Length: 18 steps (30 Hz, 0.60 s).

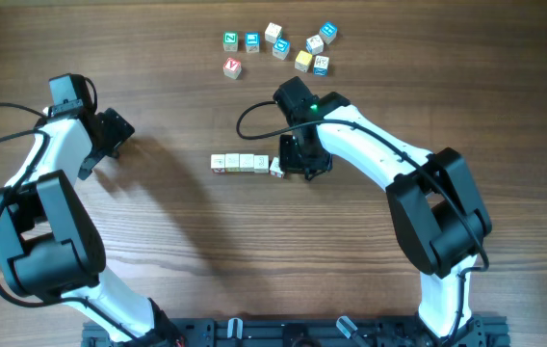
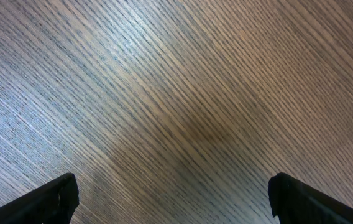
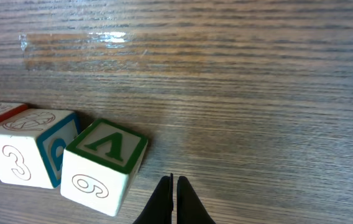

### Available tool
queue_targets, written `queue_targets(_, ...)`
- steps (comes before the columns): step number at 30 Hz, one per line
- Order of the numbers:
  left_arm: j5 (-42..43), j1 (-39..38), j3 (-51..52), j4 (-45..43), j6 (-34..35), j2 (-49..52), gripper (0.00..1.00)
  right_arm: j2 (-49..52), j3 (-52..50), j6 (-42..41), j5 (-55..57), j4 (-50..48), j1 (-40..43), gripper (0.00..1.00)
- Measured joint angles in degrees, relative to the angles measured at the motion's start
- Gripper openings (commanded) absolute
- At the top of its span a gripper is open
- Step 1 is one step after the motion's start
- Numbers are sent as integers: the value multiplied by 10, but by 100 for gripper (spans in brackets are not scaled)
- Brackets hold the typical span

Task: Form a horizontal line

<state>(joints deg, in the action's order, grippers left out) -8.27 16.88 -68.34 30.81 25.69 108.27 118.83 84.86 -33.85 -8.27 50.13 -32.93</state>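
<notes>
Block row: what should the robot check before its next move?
1. Row of cubes touching edge to edge: ok.
2. Green-sided end cube straight with the row: not ok, it sits turned.
3. Right jaws shut, holding nothing: ok.
4. Right jaws touching the end cube: cannot tell.
5. Left jaws open over the table, away from the row: ok.
6. Loose cubes apart from the row: ok.

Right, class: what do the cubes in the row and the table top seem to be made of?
Cubes in the row: probably painted wood, cream-white, with a smooth satin finish; the end cube shows crisp edges and a printed green frame and figures. Table top: wood or wood-look laminate, cannot tell which; fine brown grain lines and a soft glare patch.
</notes>
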Motion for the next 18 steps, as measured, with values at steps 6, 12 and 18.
queue_targets(6,0,0,0,0,0,0,100,0,0,0,-17,-49,0,6)
queue_targets(12,0,0,0,0,0,0,100,0,0,0,-13,-45,0,6)
queue_targets(18,0,0,0,0,0,0,100,0,0,-2,-29,52,0,5)
